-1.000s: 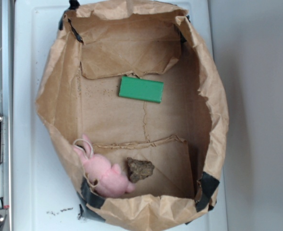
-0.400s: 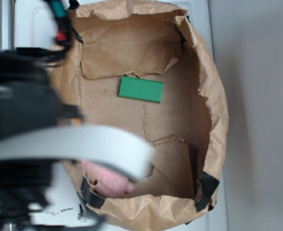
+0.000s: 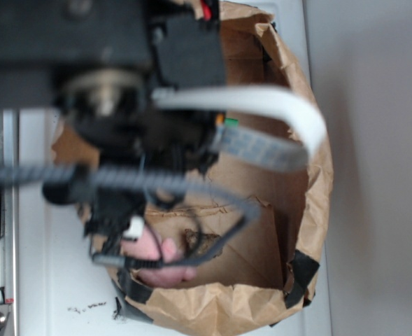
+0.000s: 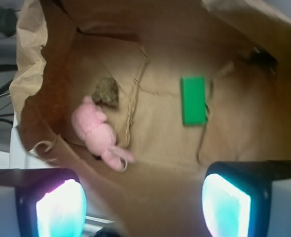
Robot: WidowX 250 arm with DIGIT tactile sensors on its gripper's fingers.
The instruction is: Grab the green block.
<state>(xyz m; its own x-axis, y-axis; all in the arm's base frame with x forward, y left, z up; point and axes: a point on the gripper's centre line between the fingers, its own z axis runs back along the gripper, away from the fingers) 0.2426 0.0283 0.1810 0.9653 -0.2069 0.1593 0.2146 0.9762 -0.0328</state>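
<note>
In the wrist view, going left to right across the paper bag [image 4: 31, 84], you see the pink plush toy [image 4: 93, 129] and the brown rock [image 4: 106, 92] close together at left. The green block [image 4: 193, 100] lies flat on the bag floor at centre-right, well apart from both. Your fingers [image 4: 60, 205] stand wide apart at the near edge, holding nothing, well above the block. It looks stiff, light and smooth-faced, so probably a little slippery. Take it across its narrow width at mid-length, pressing on the two long edges.
</note>
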